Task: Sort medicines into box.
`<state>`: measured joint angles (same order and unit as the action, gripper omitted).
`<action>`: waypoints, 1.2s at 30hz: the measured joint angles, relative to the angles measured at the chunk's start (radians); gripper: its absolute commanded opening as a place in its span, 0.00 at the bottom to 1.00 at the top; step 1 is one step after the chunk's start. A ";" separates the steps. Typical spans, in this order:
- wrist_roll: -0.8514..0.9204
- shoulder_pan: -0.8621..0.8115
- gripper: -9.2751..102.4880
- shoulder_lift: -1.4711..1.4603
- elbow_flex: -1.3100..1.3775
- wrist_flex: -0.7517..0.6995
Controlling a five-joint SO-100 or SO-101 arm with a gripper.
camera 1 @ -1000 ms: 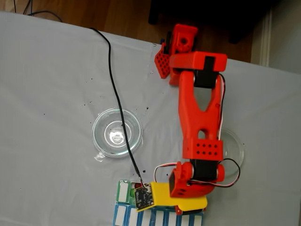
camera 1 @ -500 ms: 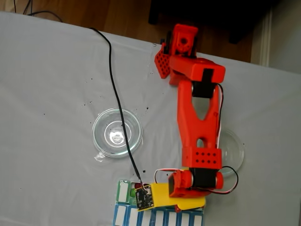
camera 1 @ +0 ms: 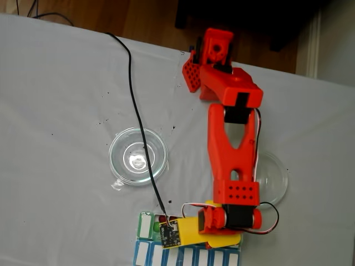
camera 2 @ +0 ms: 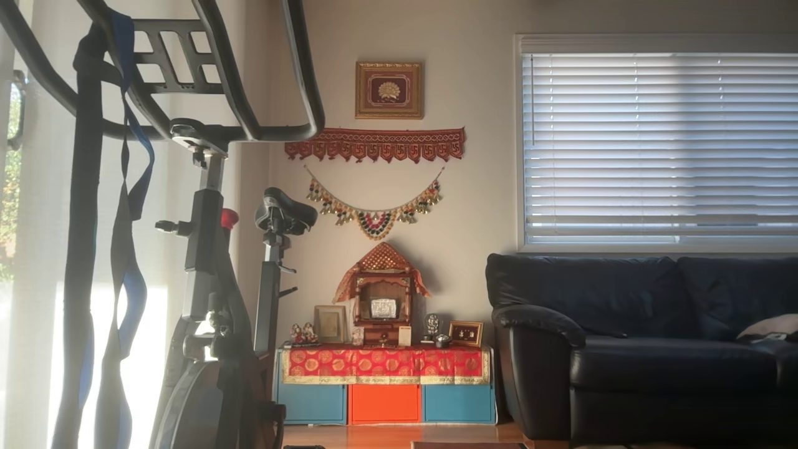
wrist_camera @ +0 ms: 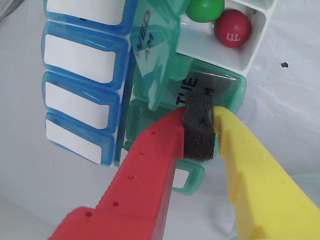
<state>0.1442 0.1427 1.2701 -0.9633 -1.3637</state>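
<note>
We see the gripper [wrist_camera: 200,117] poised right over the box [wrist_camera: 150,90], its red finger [wrist_camera: 150,165] and yellow finger [wrist_camera: 255,170] drawn nearly together with a black foam pad [wrist_camera: 199,127] squeezed between the tips; whether anything besides that pad is caught there we cannot tell. In the wrist view the pad sits just above the shut green lid marked TUE [wrist_camera: 210,92], while the next green lid, marked WED [wrist_camera: 152,50], stands tilted open. Beyond it a white compartment [wrist_camera: 235,52] lies uncovered, holding a green pill [wrist_camera: 204,9] and a dark red pill [wrist_camera: 232,27] touching each other near the compartment's far wall. A row of shut blue lids [wrist_camera: 80,65] runs along the box's left side in that view. In the fixed view we find the box [camera 1: 145,226] at the bottom edge of the tabletop [camera 1: 55,111], partly cut off by the picture's border, with the arm [camera 1: 230,149] stretched down over it from its base near the top edge. A clear glass dish [camera 1: 137,156] sits toward the middle, crossed by a black cable [camera 1: 136,111], and a second dish [camera 1: 274,177] lies just right of the arm. Wide bare cloth stretches along the left edge and the right edge.
</note>
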 measured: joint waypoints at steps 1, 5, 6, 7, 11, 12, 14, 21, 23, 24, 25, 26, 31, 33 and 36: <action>0.000 0.000 0.09 0.003 -0.005 0.005; 0.000 -0.009 0.09 0.044 -0.028 0.009; 0.000 -0.012 0.09 0.054 -0.028 0.002; -0.002 -0.017 0.09 0.075 -0.029 -0.009; -0.028 -0.032 0.09 0.178 -0.049 -0.003; -0.037 -0.035 0.09 0.209 -0.061 0.006; -0.060 -0.043 0.09 0.267 -0.098 0.040; -0.109 -0.091 0.09 0.388 -0.206 0.190; -0.104 -0.101 0.09 0.391 -0.218 0.219; -0.097 -0.104 0.09 0.391 -0.224 0.233; -0.089 -0.106 0.09 0.391 -0.225 0.241; -0.078 -0.107 0.09 0.391 -0.225 0.247; -0.041 -0.109 0.09 0.380 -0.225 0.259; -0.028 -0.106 0.09 0.362 -0.225 0.261; -0.009 -0.103 0.09 0.330 -0.225 0.265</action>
<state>0.1350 0.0399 1.5999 -1.1888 -1.0983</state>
